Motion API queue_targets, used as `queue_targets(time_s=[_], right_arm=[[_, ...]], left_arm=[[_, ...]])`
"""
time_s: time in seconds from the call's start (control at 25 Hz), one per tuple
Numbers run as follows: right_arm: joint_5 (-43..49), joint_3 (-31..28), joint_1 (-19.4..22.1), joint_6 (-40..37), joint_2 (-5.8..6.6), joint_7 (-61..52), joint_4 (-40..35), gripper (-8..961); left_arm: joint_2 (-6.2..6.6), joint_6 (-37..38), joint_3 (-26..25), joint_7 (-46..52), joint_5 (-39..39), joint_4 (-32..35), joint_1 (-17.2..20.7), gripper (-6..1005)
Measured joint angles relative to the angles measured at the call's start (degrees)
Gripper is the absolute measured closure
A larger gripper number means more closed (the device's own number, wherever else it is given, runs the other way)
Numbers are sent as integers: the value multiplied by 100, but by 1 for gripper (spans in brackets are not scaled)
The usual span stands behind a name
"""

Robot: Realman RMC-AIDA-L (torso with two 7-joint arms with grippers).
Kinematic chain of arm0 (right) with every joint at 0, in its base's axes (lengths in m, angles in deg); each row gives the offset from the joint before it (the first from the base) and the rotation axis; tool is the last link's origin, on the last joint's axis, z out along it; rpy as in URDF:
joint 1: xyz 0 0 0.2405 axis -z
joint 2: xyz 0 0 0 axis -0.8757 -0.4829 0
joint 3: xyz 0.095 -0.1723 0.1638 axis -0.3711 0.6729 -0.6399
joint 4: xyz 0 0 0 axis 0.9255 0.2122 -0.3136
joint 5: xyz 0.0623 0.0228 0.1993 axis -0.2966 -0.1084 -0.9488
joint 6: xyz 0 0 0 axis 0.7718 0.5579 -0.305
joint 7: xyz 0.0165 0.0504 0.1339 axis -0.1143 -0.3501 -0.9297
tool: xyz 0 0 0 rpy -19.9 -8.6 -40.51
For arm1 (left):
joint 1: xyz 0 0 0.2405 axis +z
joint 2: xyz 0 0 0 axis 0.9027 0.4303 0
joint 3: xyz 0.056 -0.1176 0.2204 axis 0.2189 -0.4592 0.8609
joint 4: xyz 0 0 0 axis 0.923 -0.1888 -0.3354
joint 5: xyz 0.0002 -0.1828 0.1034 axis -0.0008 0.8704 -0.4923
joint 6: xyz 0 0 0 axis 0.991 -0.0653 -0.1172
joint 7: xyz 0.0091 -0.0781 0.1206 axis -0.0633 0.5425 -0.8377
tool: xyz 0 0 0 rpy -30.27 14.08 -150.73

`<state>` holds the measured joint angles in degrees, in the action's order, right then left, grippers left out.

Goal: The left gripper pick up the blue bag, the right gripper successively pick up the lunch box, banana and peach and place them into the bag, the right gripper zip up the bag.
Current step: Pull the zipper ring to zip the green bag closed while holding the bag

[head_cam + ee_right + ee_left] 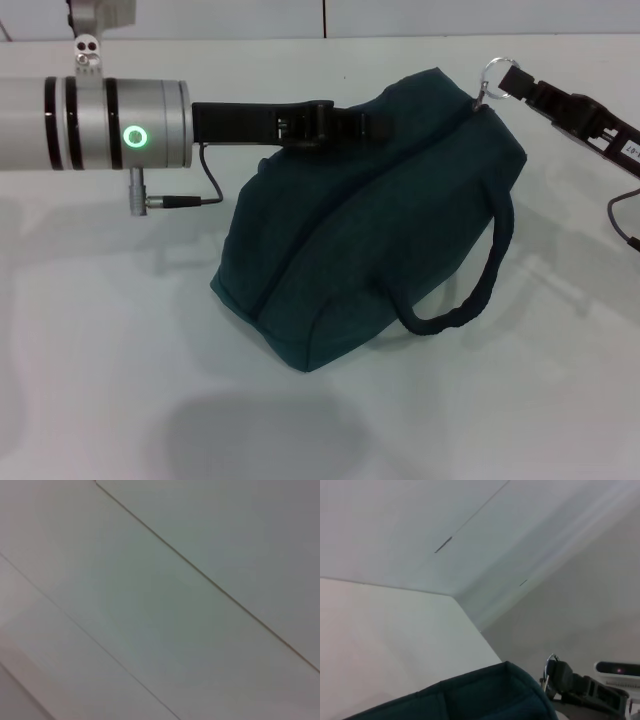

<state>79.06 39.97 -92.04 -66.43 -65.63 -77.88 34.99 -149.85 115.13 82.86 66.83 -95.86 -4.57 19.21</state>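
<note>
The blue bag [370, 230] rests tilted on the white table with its top closed and one loop handle [470, 290] hanging down its near side. My left gripper [372, 122] reaches in from the left and is shut on the bag's upper edge. My right gripper [512, 84] comes in from the upper right and is shut on the ring zipper pull [497, 70] at the bag's far end. In the left wrist view the bag's top [485, 695] shows, with the right gripper [560, 672] just past it. The lunch box, banana and peach are out of view.
White table [120, 350] surrounds the bag, and a white wall [300, 15] runs along the back. A cable [185, 200] hangs under the left arm's silver cylinder [100, 122]. The right wrist view shows only pale flat surfaces with seams.
</note>
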Motion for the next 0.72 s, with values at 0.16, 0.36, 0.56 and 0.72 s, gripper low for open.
queue_targets(time_s=[0.16, 0.36, 0.56, 0.72], right_arm=[[-75, 0, 27, -31, -6, -221, 5, 932], [-147, -6, 37, -131, -9, -501, 136, 932], [-274, -6, 65, -232, 1, -662, 356, 932], [-317, -7, 153, -252, 7, -748, 398, 932]], left_arm=[[0, 40, 5, -108, 53, 0, 2, 932], [0, 225, 20, -298, 144, -10, 9, 952], [0, 321, 34, -435, 162, -34, 51, 952], [-7, 413, 40, -483, 172, -15, 102, 952]])
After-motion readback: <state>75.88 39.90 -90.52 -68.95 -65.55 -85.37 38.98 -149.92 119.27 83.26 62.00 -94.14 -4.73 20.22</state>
